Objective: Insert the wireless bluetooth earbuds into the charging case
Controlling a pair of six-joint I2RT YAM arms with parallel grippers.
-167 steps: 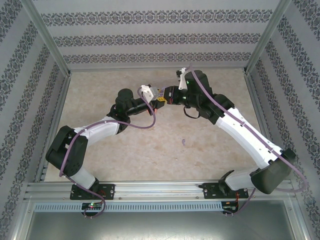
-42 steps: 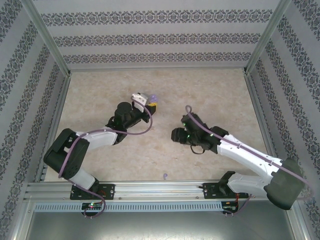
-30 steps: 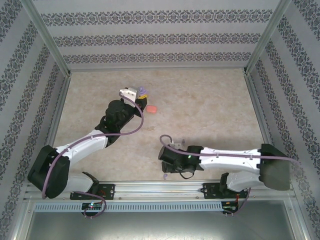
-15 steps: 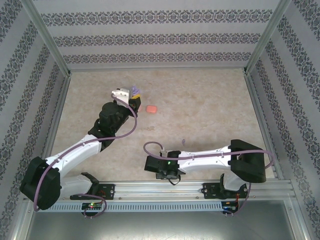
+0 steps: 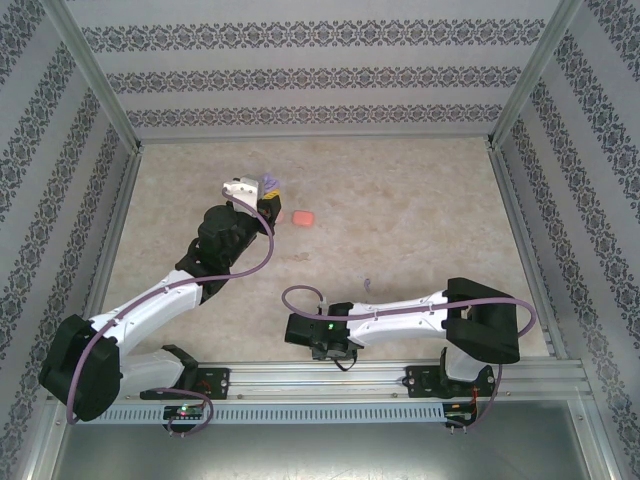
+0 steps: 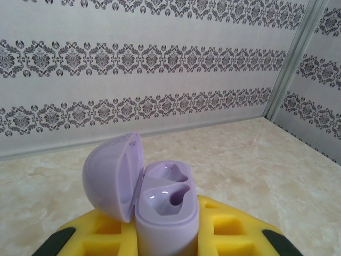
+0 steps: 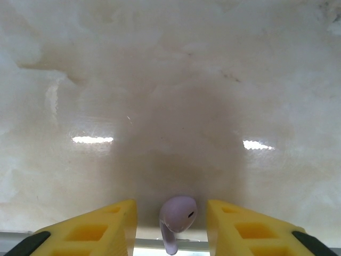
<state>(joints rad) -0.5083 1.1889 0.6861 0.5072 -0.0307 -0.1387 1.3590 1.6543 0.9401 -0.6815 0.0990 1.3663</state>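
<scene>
My left gripper is shut on the lilac charging case, which stands upright with its lid swung open to the left. Both sockets are bare. From above, that gripper sits at the back left with the case at its tip. My right gripper is open, pointing down at the table's near edge, with a purple earbud lying between its yellow fingers, a gap on each side. In the top view this gripper is by the front rail. A second purple earbud lies mid-table.
A small salmon-pink rounded item lies on the table just right of the left gripper. The metal front rail runs directly under the right gripper. Patterned walls close in the back and both sides.
The right arm has swung from mid-table down to the near edge, and its jaws have widened around the purple earbud. The left arm carried the case to the left, then held still.
</scene>
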